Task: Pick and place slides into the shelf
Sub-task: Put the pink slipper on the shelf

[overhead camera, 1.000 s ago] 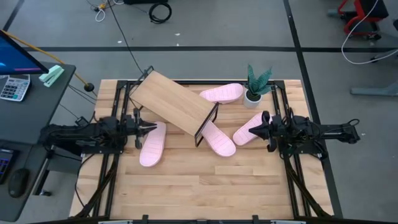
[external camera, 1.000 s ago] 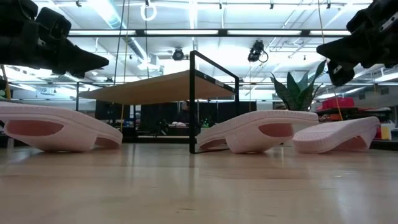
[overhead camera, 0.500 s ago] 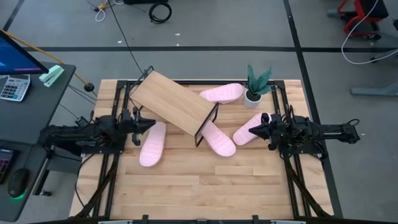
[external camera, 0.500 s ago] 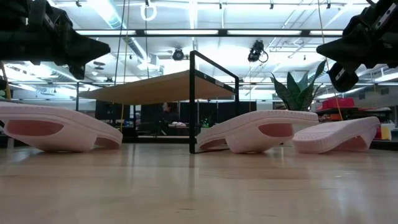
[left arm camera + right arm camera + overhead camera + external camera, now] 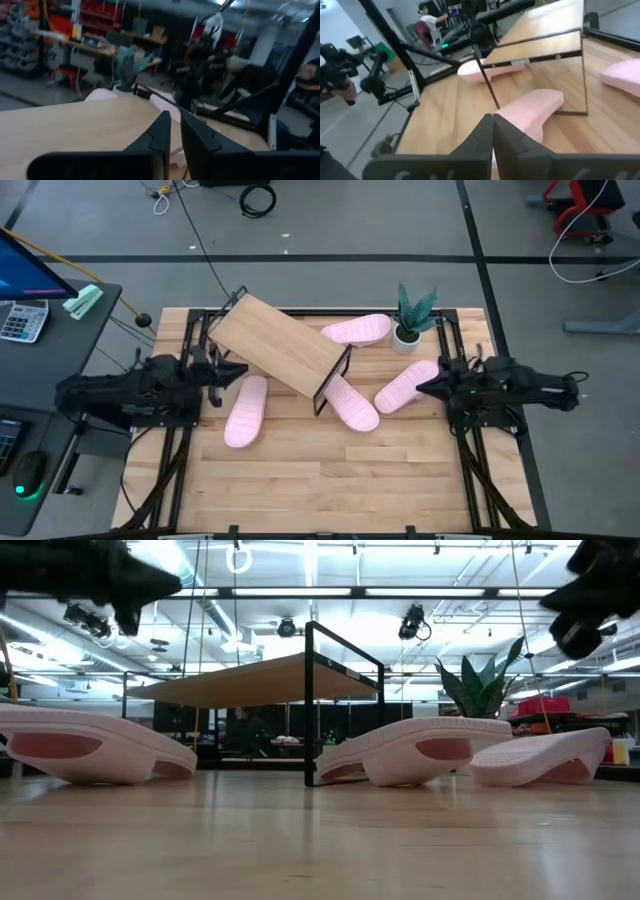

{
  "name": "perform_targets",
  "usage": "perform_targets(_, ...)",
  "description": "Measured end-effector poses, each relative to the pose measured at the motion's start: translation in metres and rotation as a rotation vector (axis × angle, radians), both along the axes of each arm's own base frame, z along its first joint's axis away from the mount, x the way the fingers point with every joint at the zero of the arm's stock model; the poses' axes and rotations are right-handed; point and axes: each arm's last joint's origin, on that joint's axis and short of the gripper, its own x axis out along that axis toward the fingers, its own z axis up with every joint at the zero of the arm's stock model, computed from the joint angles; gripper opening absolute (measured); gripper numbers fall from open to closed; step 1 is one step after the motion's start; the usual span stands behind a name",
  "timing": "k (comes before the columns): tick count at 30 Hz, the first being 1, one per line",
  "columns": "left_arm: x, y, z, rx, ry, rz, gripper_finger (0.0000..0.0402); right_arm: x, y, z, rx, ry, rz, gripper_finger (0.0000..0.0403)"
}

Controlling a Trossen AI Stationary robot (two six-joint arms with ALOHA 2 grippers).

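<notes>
Pink foam slides (image 5: pixel 246 412) lie beside the wooden-topped shelf (image 5: pixel 277 344); my left gripper (image 5: pixel 222 370) nearly shut, right gripper (image 5: pixel 424 385) shut, both empty.

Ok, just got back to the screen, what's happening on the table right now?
Nothing is being held. Four pale pink foam slide sandals lie on the slatted tabletop: one by the left claw, one beside the small potted plant, one at the end frame of the low wooden-topped shelf, and one in front of the right claw. The shelf sits at an angle with nothing on top. Both claws hang above the table, the right one shut.
</notes>
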Motion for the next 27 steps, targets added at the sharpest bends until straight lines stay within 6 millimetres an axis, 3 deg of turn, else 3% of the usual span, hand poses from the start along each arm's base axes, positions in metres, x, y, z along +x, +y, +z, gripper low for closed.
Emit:
perform_targets(3, 0.012, 0.001, 0.021, -0.038, 0.047, 0.013, 0.0059, -0.017, 0.0, 0.023, -0.015, 0.003, -0.001, 0.0014)
perform_targets(9, 0.044, 0.003, 0.063, -0.108, 0.069, 0.029, 0.0063, -0.043, -0.001, 0.071, 0.27, -0.114, -0.039, 0.0014)
perform_targets(15, 0.08, 0.005, 0.104, -0.087, 0.085, 0.03, 0.0062, -0.054, 0.0, 0.107, 0.335, -0.166, 0.01, 0.0014)
perform_targets(20, 0.1, 0.002, 0.117, -0.152, 0.314, 0.005, 0.0081, -0.055, 0.003, 0.125, 0.297, -0.135, 0.101, 0.0014)
perform_targets(27, 0.112, -0.023, 0.123, -0.284, 0.659, -0.128, 0.0126, -0.045, 0.004, 0.128, 0.31, 0.061, 0.124, 0.0014)
